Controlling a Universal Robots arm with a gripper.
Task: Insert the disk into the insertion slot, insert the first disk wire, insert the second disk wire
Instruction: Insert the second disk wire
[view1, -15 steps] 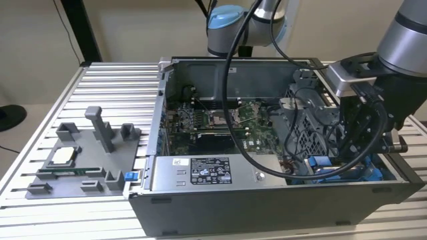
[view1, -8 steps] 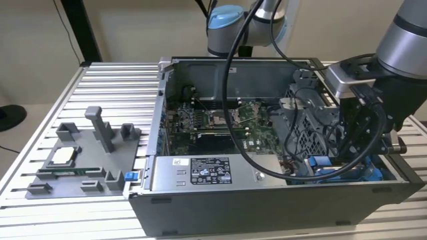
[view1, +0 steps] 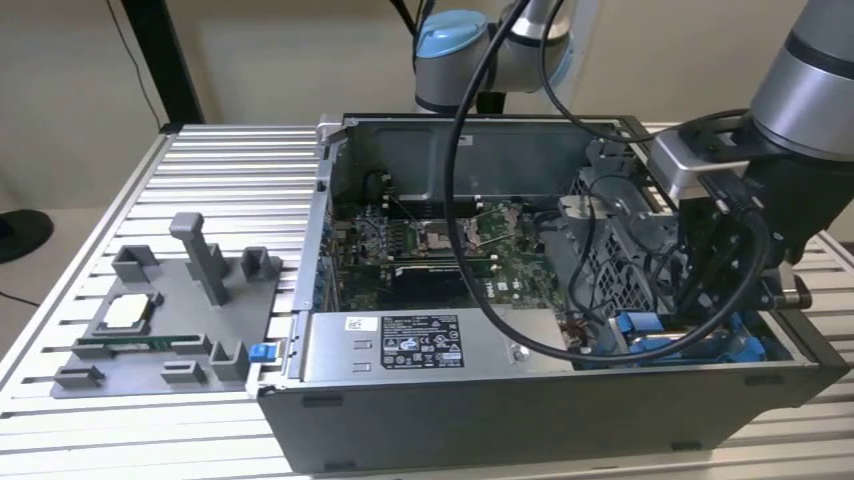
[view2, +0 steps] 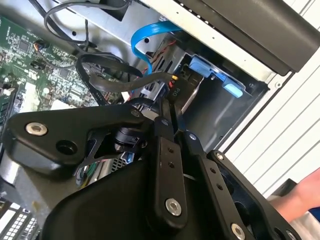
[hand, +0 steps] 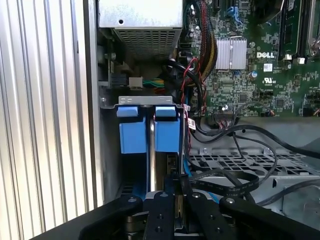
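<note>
One gripper above blue-railed insertion slot, fingers pinched together (on a black connector), narrow clearance.

One open computer case on one slatted tabletop, holding one green motherboard, one grey box with a black-and-white label, and one perforated grey metal cage. One grey fixture tray beside the case, carrying one square chip and one green memory stick. Two blue tabs side by side at the insertion slot in the first wrist view. One blue flat cable in the second wrist view. One robot arm.
</note>
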